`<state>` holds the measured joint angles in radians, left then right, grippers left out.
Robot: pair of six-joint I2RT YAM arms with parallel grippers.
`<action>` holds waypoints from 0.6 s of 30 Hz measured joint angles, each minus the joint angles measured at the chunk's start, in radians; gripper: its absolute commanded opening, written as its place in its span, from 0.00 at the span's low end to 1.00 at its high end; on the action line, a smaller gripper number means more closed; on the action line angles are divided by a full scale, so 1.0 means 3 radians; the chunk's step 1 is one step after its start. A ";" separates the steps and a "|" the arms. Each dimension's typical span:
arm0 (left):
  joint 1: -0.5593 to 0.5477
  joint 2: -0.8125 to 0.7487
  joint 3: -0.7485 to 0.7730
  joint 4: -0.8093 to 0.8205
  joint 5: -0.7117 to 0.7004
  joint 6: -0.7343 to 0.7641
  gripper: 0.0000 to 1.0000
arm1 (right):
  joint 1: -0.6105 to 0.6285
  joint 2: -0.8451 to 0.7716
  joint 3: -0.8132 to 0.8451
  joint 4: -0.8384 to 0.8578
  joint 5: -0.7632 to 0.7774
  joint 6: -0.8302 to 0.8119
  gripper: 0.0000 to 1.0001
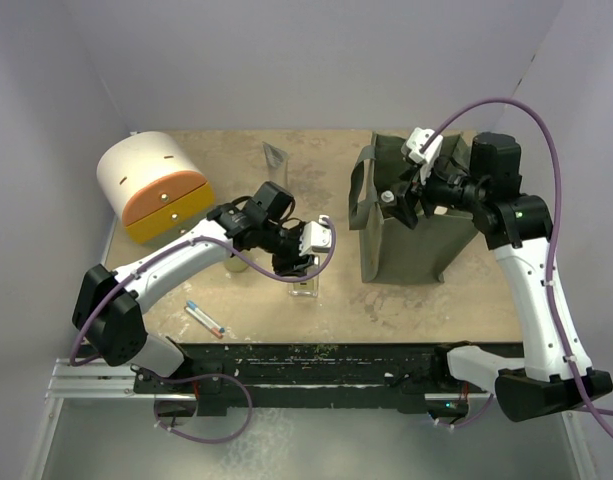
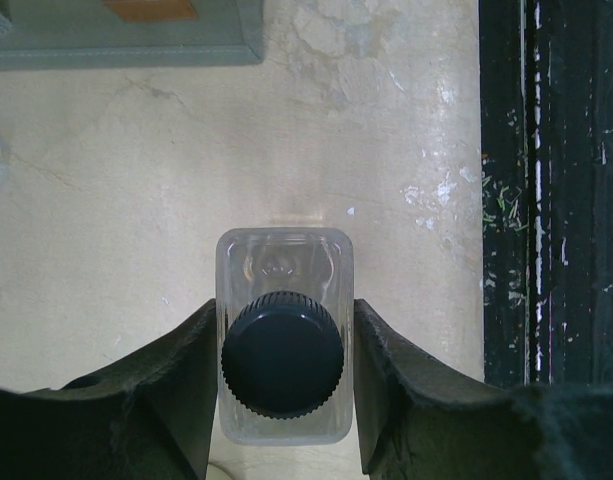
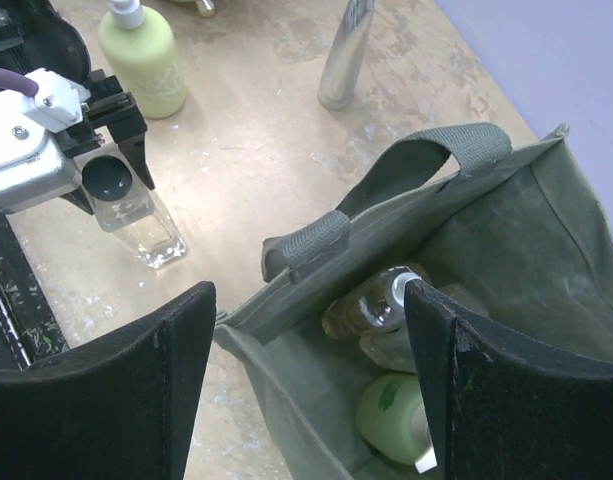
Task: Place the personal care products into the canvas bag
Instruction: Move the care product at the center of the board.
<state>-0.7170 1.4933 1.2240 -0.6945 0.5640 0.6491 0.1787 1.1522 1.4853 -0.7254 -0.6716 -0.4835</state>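
Fingers (image 2: pixel 186 380) of the left gripper (image 2: pixel 284 318) press on both flat sides of the clear bottle (image 2: pixel 283 262), just below its black cap (image 2: pixel 283 352). The bottle stands upright on the table (image 2: pixel 106 200). I judge it stiff and light, but its smooth walls may slip, so the flat sides are a better hold than the round cap. In the top view the canvas bag (image 1: pixel 406 245) stands at 3 o'clock from this bottle, well apart, with its mouth open. The right gripper (image 3: pixel 308 290) hovers above the bag, spread wide and empty. Inside lie an amber bottle (image 3: pixel 371 300) and a green bottle (image 3: pixel 391 415). A pump bottle (image 3: pixel 141 60) at 9 o'clock and a silver tube (image 3: pixel 346 50) at 12 o'clock wait on the table.
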 measured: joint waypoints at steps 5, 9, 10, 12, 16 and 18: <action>0.0000 0.0000 -0.0031 0.0067 -0.0005 -0.0004 0.49 | 0.0022 -0.0013 -0.0004 -0.0037 0.0003 -0.0015 0.77; -0.0001 0.0000 -0.0034 0.0098 -0.0034 -0.0005 0.68 | 0.0022 -0.0045 -0.0004 -0.0102 0.0010 -0.0047 0.77; -0.0008 0.0000 -0.0034 0.0118 -0.0047 -0.0011 0.71 | 0.0022 -0.0050 -0.0003 -0.0112 0.0010 -0.0053 0.78; -0.0013 0.0000 -0.0022 0.0161 -0.0062 -0.0031 0.77 | 0.0022 -0.0053 -0.0003 -0.0114 0.0010 -0.0064 0.78; -0.0013 0.0000 0.0064 0.0158 -0.0117 -0.0093 0.84 | 0.0034 -0.0052 0.0008 -0.0141 0.0032 -0.0085 0.78; -0.0013 -0.0005 0.0141 0.0154 -0.0160 -0.0126 0.93 | 0.0037 -0.0046 0.0045 -0.0170 0.0062 -0.0092 0.78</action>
<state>-0.7208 1.4918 1.2663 -0.6483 0.5159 0.6113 0.1898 1.1385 1.4986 -0.7765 -0.6529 -0.5110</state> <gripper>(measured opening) 0.823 0.780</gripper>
